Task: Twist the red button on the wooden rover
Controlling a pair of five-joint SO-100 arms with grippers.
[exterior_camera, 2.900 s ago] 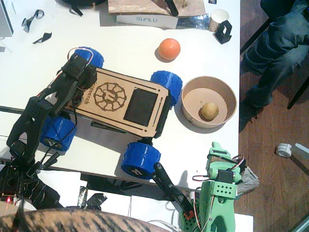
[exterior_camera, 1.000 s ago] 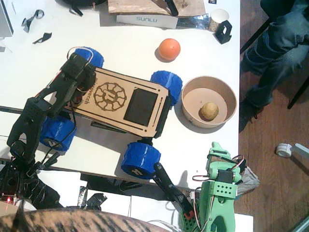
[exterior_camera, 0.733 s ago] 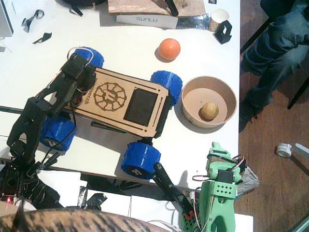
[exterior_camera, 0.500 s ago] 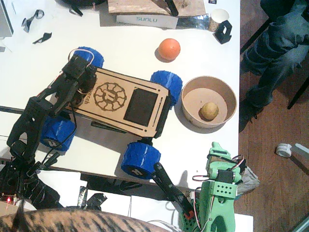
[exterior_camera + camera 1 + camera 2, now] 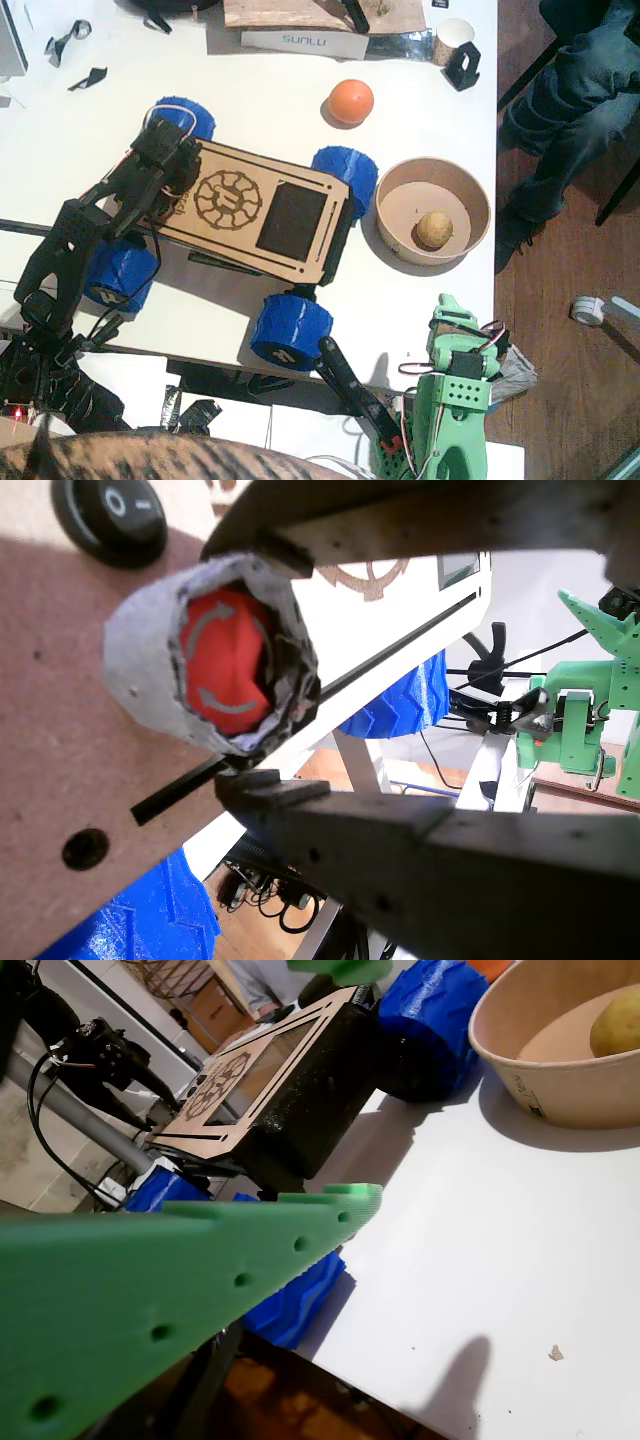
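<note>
Red button [image 5: 225,670]: 1, clamped in left gripper [image 5: 255,660]; wooden rover [image 5: 255,215]: 4 wheels; right gripper [image 5: 345,1080] open, empty.

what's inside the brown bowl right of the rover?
The bowl holds one yellowish-brown round thing, likely a potato, on the near side of centre. The floor under it is hidden; the rest is bare.

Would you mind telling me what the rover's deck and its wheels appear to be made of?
The wooden rover has a deck that looks like light plywood with a matte finish: pale grain, with a dark emblem that seems burned in. Its wheels look like shiny blue plastic, possibly printed, judging by the ridged chevron tread visible in a wrist view.
</note>
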